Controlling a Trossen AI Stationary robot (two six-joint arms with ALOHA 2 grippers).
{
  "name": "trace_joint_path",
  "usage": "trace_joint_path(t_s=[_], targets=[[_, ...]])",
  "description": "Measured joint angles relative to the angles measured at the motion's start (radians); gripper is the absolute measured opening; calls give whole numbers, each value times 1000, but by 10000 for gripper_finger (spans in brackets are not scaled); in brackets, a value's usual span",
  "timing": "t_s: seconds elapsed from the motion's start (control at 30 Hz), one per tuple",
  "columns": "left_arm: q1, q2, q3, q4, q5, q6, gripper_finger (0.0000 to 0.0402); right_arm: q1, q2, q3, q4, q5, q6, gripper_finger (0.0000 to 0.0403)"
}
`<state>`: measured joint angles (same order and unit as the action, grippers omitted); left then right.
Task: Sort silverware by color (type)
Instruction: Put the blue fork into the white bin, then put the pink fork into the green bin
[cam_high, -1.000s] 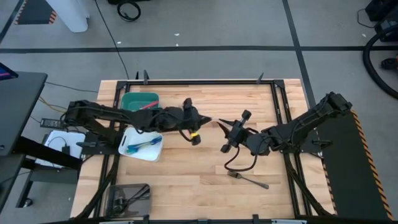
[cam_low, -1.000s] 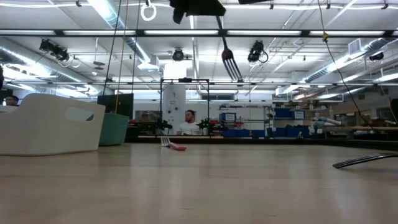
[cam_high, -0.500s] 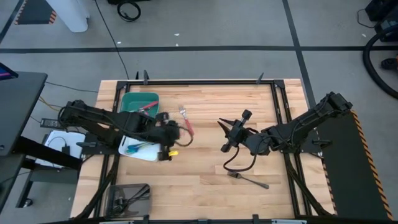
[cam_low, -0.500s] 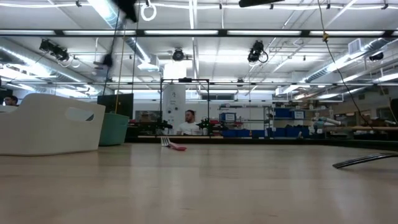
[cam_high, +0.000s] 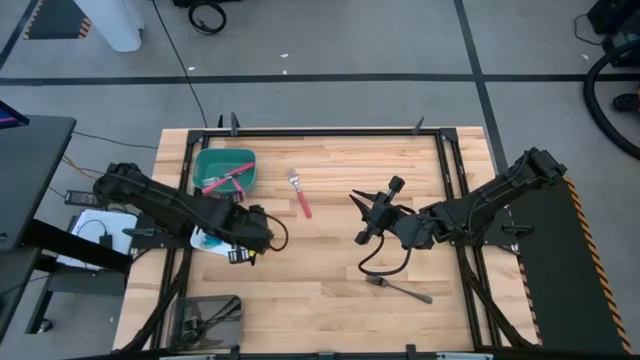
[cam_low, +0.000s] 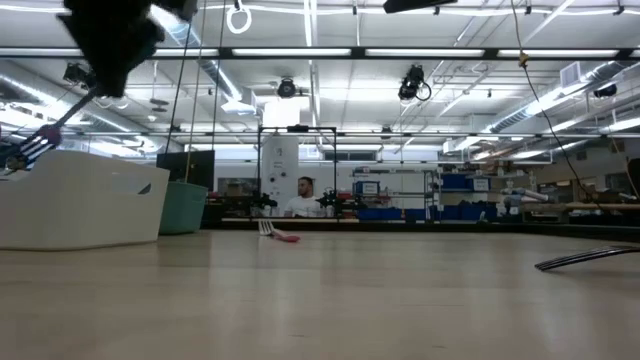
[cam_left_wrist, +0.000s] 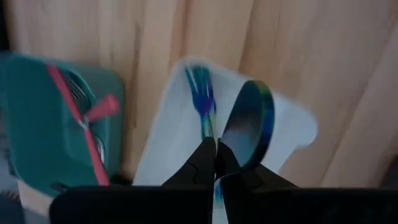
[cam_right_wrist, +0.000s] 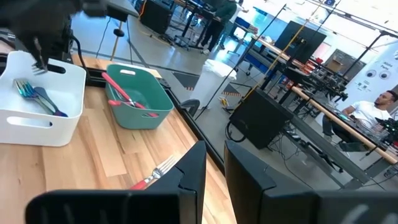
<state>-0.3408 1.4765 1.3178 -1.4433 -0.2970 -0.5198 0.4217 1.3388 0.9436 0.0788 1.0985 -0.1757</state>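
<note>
Evidently the step in hand was delivery: the left gripper (cam_high: 243, 255) hung over the white bin (cam_right_wrist: 37, 118), fingers pinched on a blue fork (cam_left_wrist: 200, 96), tines showing at the low view's edge. Next, I judge, it needed to part its fingers over that bin (blue pieces already lay there). The right gripper (cam_high: 364, 237) waited mid-table, fingers somewhat apart, empty. A red fork (cam_high: 299, 195) and a grey fork (cam_high: 400, 290) lay unsorted; the green bin (cam_high: 205, 165) held red ones.

Two black jointed arms, left arm (cam_high: 170, 205) and right arm (cam_high: 480, 205), black cable looping under right one.
</note>
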Motion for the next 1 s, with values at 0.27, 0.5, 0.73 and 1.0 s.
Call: trace_joint_path(t_s=[0.27,0.5,0.73,1.0], targets=[[14,2,-180,-6,31,-2,18,0,0,0,-5,0,0,66],[14,2,-266,-8,29,-4,31,0,0,0,-5,0,0,66],[13,2,-265,-7,34,-2,66,0,0,0,-5,-1,24,66],[13,2,-262,-5,34,4,84,0,0,0,-6,-1,25,66]])
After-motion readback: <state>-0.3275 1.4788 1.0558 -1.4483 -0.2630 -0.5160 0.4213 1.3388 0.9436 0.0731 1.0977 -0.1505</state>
